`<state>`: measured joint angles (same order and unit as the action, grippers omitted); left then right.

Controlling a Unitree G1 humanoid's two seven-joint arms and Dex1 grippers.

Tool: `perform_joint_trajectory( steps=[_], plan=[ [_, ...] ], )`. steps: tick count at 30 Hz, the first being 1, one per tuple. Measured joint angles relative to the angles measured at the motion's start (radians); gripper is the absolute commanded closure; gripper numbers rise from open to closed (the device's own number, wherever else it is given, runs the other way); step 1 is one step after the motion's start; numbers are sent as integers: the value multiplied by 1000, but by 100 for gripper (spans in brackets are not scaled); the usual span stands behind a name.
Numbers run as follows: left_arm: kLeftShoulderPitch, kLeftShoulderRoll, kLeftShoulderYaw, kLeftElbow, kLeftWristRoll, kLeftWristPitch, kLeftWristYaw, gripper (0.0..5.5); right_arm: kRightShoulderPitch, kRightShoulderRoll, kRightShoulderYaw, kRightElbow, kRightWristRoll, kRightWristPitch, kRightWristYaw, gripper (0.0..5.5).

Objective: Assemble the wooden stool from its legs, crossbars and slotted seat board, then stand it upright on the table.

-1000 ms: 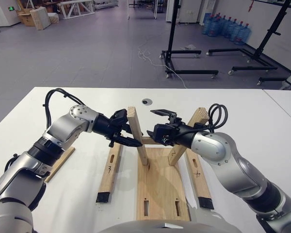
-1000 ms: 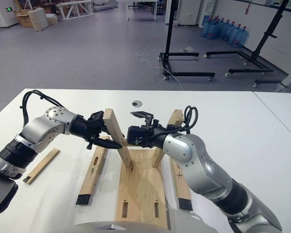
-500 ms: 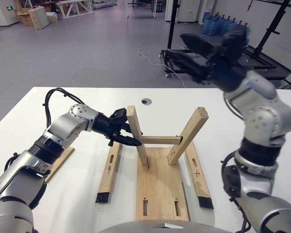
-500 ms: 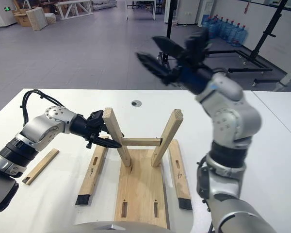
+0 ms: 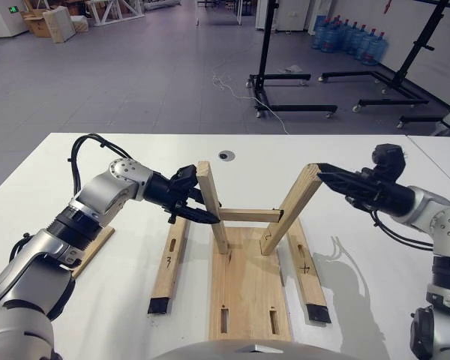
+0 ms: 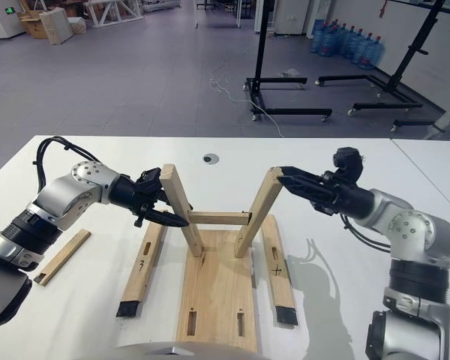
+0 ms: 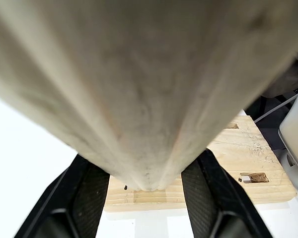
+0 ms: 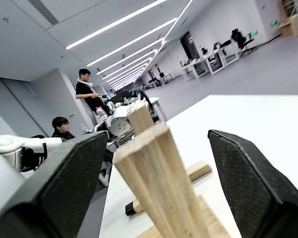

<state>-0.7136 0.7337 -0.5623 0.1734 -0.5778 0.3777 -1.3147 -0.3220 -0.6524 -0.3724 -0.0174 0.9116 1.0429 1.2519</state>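
Since half a second ago, the right claw (image 5: 331, 180) has been brought down from high above the worktop (image 5: 285, 150) to the top end of the right upright leg (image 5: 289, 214). A second ago it was placed at the crossbar (image 5: 247, 216), which is now left free. Its fingers are spread wide, one on each side of the leg's top; in the right wrist view a gap is seen between each finger and the wood.

No change is seen at the left claw (image 5: 197, 201), which is kept closed around the left upright leg (image 5: 220, 238) just above the crossbar.

Both tilted legs are seated in the slotted seat board (image 5: 247, 292), which lies flat on the worktop, and are joined by the crossbar. Two further legs (image 5: 172, 259) (image 5: 307, 277) lie flat beside the board, one on each side. A loose crossbar (image 5: 90, 251) lies farther left, unmoved.
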Motion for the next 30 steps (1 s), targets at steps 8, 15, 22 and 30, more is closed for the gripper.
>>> perform_joint_trajectory(
  steps=[8, 15, 22, 30],
  plan=[
    [-24, -9, -18, 33, 0, -18, -20, 349, 21, 88, 209, -80, -83, -154, -25, 180],
    [-28, -6, -19, 49, 2, -45, -51, 349, 19, 121, 266, -86, -113, -271, -26, 180],
    [-35, 19, -20, 65, 2, -55, -85, 349, 16, 122, 320, -89, -172, -383, -34, 180],
    [-43, 41, -20, 90, 2, -63, -110, 349, 7, 185, 343, -73, -205, -456, -79, 180]
  ],
)
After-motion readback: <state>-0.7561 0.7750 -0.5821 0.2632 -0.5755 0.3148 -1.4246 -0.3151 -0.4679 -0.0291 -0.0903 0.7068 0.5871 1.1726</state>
